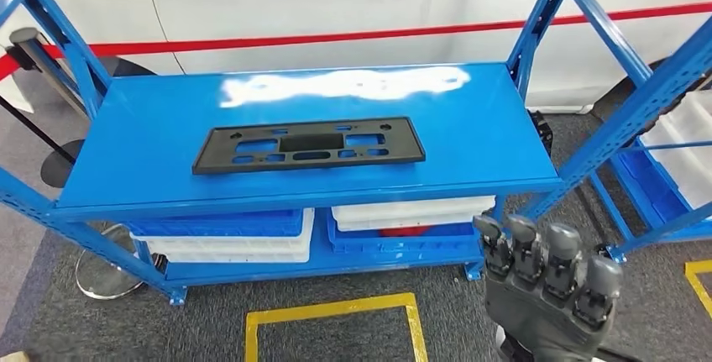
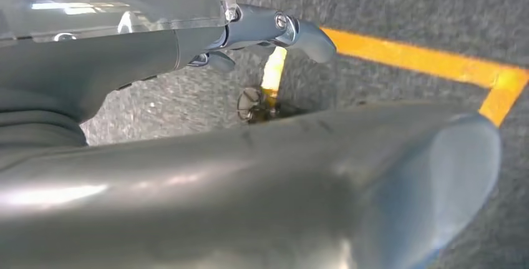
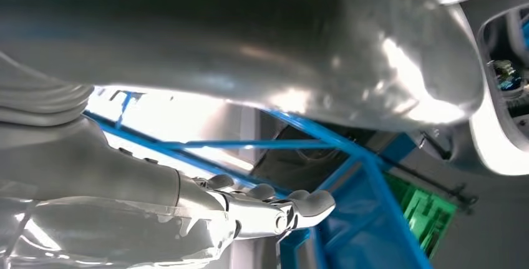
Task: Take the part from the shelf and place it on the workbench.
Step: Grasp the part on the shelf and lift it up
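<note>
The part (image 1: 309, 145) is a flat black rectangular plate with several cut-outs. It lies flat near the front middle of the blue shelf's top board (image 1: 479, 118). My right hand (image 1: 546, 286) is raised at the lower right, in front of and below the shelf's right corner, well apart from the part and holding nothing. In the right wrist view that hand (image 3: 125, 181) has its fingers (image 3: 293, 206) stretched out, empty, near the blue shelf frame (image 3: 374, 175). My left hand (image 2: 125, 57) hangs over the carpet with its fingers (image 2: 287, 29) extended and nothing in it.
White and blue bins (image 1: 227, 240) fill the shelf's lower level. Yellow tape (image 1: 332, 310) marks a box on the grey carpet before the shelf. A white car (image 1: 336, 1) stands behind. A second blue rack with white bins (image 1: 684, 139) is at the right.
</note>
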`<state>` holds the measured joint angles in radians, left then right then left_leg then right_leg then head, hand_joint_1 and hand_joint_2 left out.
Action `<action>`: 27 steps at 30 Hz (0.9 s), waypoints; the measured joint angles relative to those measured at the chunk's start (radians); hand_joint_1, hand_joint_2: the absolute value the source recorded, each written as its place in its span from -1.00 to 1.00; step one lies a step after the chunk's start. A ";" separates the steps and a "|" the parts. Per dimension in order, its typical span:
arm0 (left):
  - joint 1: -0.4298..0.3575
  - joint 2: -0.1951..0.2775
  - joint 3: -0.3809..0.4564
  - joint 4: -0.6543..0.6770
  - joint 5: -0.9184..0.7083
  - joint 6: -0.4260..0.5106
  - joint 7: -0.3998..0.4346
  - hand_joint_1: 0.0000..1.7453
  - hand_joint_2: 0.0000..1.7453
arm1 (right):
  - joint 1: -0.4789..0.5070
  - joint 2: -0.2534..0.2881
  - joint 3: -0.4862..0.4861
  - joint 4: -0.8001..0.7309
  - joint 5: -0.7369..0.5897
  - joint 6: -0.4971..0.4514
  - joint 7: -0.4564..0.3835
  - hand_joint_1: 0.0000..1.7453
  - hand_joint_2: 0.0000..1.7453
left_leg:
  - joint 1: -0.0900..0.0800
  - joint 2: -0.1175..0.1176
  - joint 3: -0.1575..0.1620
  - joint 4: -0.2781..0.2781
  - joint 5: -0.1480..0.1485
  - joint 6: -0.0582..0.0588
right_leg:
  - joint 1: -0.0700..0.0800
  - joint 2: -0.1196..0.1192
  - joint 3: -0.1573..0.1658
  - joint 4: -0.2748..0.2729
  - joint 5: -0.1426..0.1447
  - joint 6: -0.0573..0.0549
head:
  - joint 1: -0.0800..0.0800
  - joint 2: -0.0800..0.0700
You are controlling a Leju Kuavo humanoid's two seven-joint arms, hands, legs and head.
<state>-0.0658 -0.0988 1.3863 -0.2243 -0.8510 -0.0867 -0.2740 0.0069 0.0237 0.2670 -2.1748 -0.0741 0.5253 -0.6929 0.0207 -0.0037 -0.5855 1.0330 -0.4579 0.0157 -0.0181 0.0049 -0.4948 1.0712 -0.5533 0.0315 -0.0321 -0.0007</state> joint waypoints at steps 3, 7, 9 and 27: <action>-0.003 0.000 0.000 0.000 -0.001 0.000 -0.001 -1.00 -1.00 | 0.004 0.000 -0.003 0.001 0.006 0.005 0.000 -1.00 -1.00 | -0.002 -0.001 0.023 -0.004 -0.017 0.012 | -0.001 0.000 -0.121 0.175 -0.056 0.005 | 0.002 0.000; -0.002 -0.001 0.000 0.000 -0.007 0.000 0.000 -1.00 -1.00 | 0.010 -0.001 -0.003 0.013 0.024 0.001 0.000 -1.00 -1.00 | -0.006 -0.004 0.068 -0.005 -0.052 0.009 | 0.002 0.000 -0.190 0.156 0.014 -0.003 | 0.003 0.000; -0.003 -0.003 0.000 0.000 -0.007 0.000 0.001 -1.00 -1.00 | 0.011 -0.006 -0.003 0.028 0.032 -0.022 0.000 -1.00 -1.00 | -0.006 -0.005 0.090 -0.007 -0.070 0.004 | 0.011 -0.002 -0.161 0.036 0.098 -0.017 | 0.002 0.000; -0.009 -0.007 0.000 0.002 -0.011 0.006 0.000 -1.00 -1.00 | -0.096 -0.059 0.151 0.372 0.065 -0.134 0.030 -1.00 -1.00 | -0.012 0.004 -0.027 0.013 0.008 -0.021 | 0.016 0.000 -0.039 -0.044 0.048 -0.037 | 0.003 0.000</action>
<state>-0.0750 -0.1057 1.3859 -0.2227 -0.8621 -0.0803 -0.2741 -0.0891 -0.0357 0.4178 -1.8023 -0.0093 0.3909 -0.6626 0.0087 0.0007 -0.6121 1.0461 -0.4503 -0.0055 -0.0025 0.0051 -0.5340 1.0276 -0.5055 -0.0055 -0.0290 -0.0007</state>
